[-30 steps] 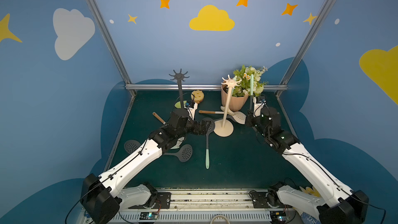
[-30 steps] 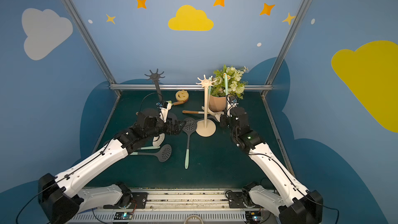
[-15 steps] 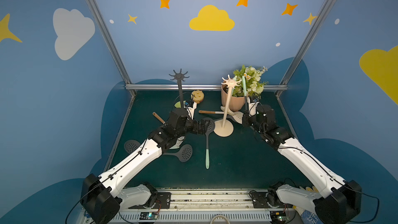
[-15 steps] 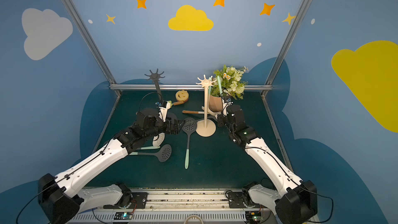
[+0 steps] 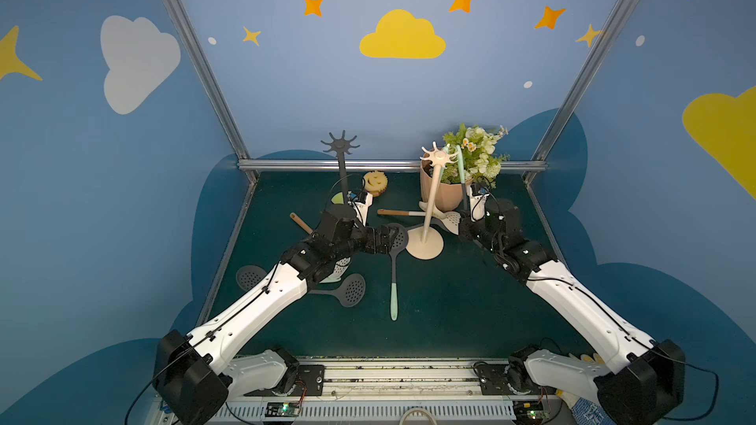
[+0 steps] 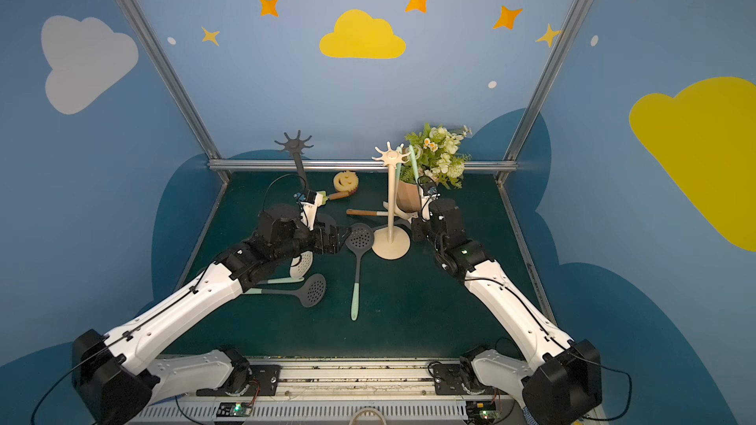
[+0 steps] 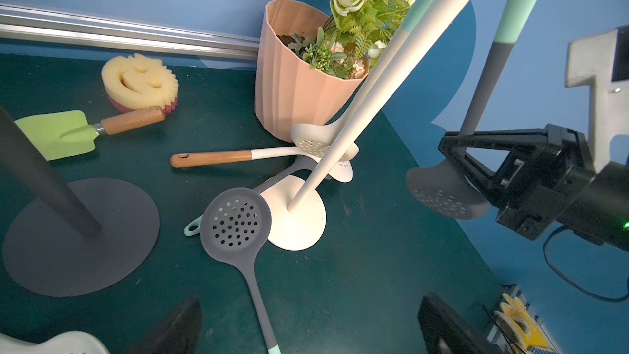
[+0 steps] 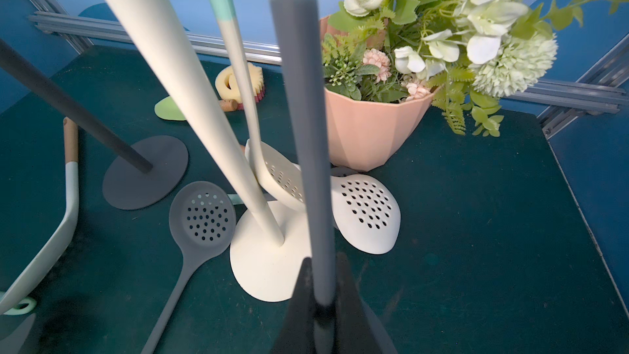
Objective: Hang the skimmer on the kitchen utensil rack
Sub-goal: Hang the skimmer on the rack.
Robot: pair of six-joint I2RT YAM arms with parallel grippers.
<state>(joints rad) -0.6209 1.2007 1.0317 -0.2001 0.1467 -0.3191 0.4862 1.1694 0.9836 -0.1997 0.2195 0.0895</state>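
My right gripper [image 5: 469,226] [image 8: 321,287] is shut on the grey stem of the skimmer [image 5: 463,188] [image 8: 303,131] and holds it upright. Its perforated grey head [image 7: 442,195] hangs just below the fingers, above the mat. The mint handle end [image 5: 459,159] stands close beside the hooks at the top of the cream utensil rack [image 5: 433,202] [image 6: 392,198]; whether it touches a hook I cannot tell. A white skimmer [image 8: 279,171] hangs on that rack. My left gripper [image 5: 386,238] [image 7: 311,315] is open, well above the mat, beside a second grey skimmer [image 5: 394,271] [image 7: 235,223] lying flat.
A pink flowerpot [image 5: 448,194] stands right behind the rack. A dark rack [image 5: 340,149] stands at the back left, with a smiley sponge [image 5: 375,183] and a green spatula [image 7: 58,134] near it. A wood-handled white skimmer [image 7: 238,157] and another grey skimmer [image 5: 352,289] lie on the mat.
My right arm has carried the upright skimmer leftward, bringing its mint handle end up next to the cream rack's top. The left arm has not moved.
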